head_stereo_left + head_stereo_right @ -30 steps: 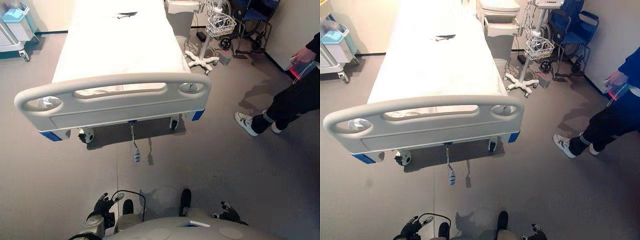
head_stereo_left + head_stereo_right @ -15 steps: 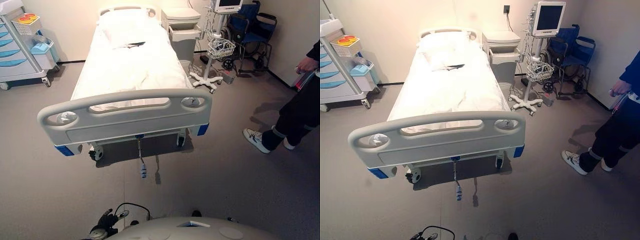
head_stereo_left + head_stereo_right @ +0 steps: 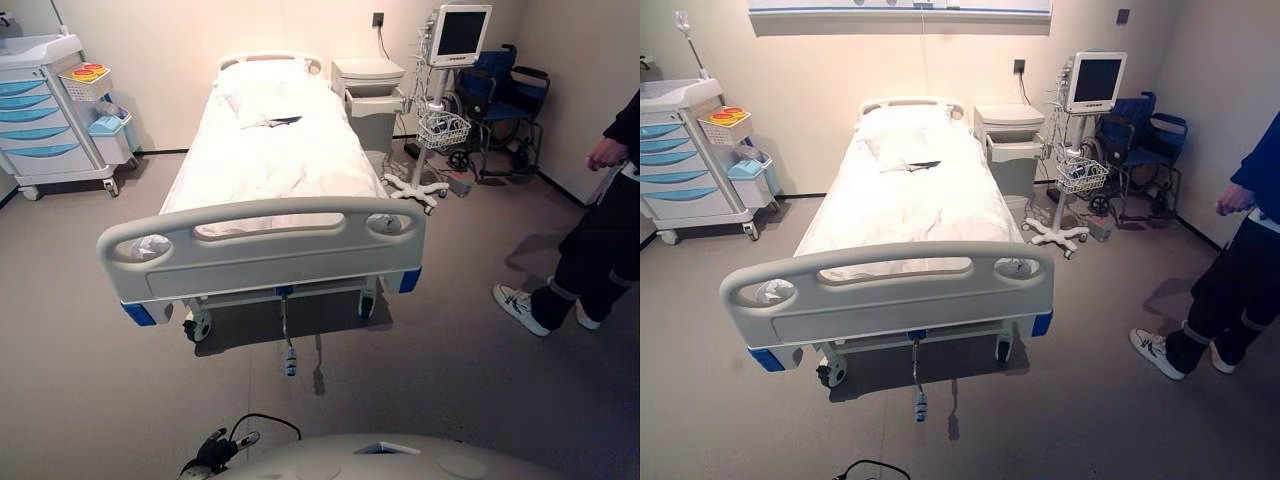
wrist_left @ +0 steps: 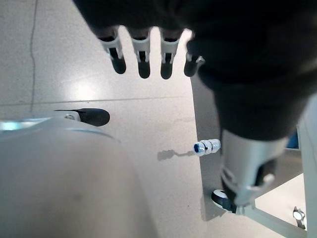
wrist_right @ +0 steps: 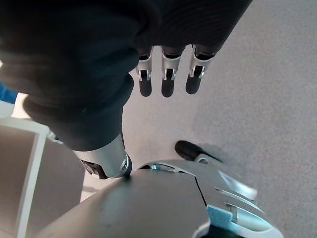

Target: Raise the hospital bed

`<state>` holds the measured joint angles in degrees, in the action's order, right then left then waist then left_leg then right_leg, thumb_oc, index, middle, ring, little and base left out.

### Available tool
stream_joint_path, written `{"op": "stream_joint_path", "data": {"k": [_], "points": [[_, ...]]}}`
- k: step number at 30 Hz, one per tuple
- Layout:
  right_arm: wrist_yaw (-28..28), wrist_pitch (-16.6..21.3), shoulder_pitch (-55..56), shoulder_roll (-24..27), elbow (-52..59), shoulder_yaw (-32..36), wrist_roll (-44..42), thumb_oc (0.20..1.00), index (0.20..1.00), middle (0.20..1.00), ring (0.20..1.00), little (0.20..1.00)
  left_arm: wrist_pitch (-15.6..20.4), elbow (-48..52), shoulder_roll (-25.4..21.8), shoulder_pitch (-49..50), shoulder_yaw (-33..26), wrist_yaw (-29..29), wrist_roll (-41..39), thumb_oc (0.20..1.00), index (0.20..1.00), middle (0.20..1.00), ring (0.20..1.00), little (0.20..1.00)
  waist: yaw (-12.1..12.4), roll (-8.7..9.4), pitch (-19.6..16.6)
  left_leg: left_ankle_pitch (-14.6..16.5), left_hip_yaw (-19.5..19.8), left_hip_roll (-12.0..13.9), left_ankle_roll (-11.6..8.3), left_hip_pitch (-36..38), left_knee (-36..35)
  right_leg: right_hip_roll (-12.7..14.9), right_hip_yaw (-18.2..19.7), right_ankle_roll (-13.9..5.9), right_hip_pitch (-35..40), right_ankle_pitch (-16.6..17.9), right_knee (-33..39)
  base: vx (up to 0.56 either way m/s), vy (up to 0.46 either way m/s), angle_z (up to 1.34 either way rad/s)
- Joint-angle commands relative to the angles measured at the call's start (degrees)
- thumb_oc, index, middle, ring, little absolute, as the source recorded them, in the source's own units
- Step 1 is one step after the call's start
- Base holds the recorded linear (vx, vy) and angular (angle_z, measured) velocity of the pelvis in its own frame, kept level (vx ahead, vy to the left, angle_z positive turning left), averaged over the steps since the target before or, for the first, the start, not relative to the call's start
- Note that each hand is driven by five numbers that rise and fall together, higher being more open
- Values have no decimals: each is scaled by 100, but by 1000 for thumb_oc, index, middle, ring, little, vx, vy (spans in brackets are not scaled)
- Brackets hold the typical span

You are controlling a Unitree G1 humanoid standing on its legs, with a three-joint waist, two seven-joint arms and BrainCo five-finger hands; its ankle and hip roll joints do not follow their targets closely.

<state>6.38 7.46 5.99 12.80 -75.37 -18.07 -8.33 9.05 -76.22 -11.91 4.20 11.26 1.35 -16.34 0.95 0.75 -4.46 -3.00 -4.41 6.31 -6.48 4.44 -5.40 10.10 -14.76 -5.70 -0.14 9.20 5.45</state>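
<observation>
The hospital bed [image 3: 270, 160] stands straight ahead, flat, with white sheets, a pillow at its far end and a grey-white footboard [image 3: 262, 255] with blue corners facing me. Under the footboard's middle a crank handle [image 3: 289, 352] hangs down towards the floor, and it also shows as a small metal end [image 4: 206, 147] past my left hand. My left hand [image 3: 213, 452] hangs low at my side, well short of the bed, its fingers [image 4: 143, 55] straight and holding nothing. My right hand [image 5: 99, 99] hangs over the floor with straight fingers [image 5: 168, 75], also holding nothing.
A cart with blue drawers [image 3: 52, 115] stands at the back left. A bedside cabinet [image 3: 368, 88], a monitor on a wheeled stand [image 3: 440, 70] and a wheelchair [image 3: 510, 100] stand at the back right. A person [image 3: 595, 235] stands on the right. A dark object [image 3: 283, 121] lies on the bed.
The camera has tilted up, so the whole picture has shifted: the far wall, headboard and cart now show. The bed, the crank and the person stay where they were.
</observation>
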Motion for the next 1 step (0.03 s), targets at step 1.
{"op": "stream_joint_path", "data": {"k": [1], "points": [[-170, -60, -507, -161, -293, -53, 273, 1000, 1000, 1000, 1000, 1000, -53, -300, 255, -436, -6, -43, 493, 1000, 1000, 1000, 1000, 1000, 150, 49, 319, 202, -11, -603, 524, 176, 40, 25, -102, -307, 535, -225, -244, 0, 0, 0]]}}
